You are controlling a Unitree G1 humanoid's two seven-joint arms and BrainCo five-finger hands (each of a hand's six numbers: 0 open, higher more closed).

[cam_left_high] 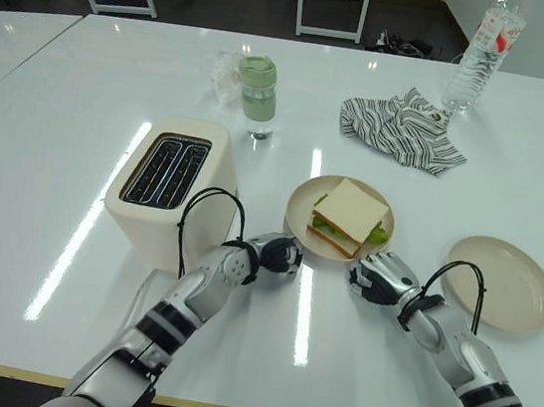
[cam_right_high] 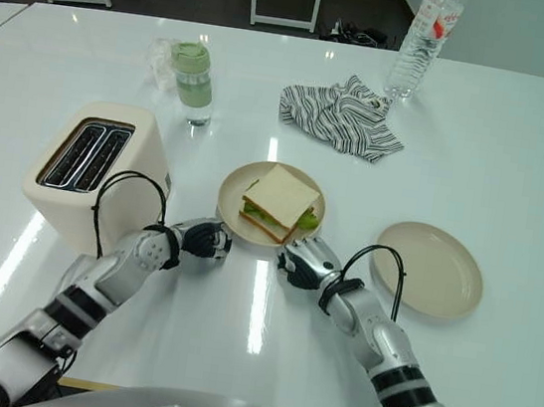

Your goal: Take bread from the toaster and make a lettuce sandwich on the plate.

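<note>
Both hands' fingers are curled in, gripping nothing. The left hand (cam_left_high: pixel 275 254) sits just near-left of the sandwich plate (cam_left_high: pixel 299 207), the right hand (cam_left_high: pixel 378 276) at its near-right rim. One lettuce sandwich (cam_left_high: pixel 351 216) lies on that plate. One toaster (cam_left_high: pixel 168 190) stands left of it and one bare plate (cam_left_high: pixel 502 284) right. Beyond it are two bottles, a green bottle (cam_left_high: pixel 258 89) and a clear bottle (cam_left_high: pixel 481 50), plus one striped cloth (cam_left_high: pixel 402 128).

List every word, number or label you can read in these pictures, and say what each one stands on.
No text can be read.
Water bottle: its red and white label carries print, too small and blurred to read.
Toaster: no lettering visible.
Green bottle: no lettering visible.
Striped cloth: a pattern only, no words.
</note>
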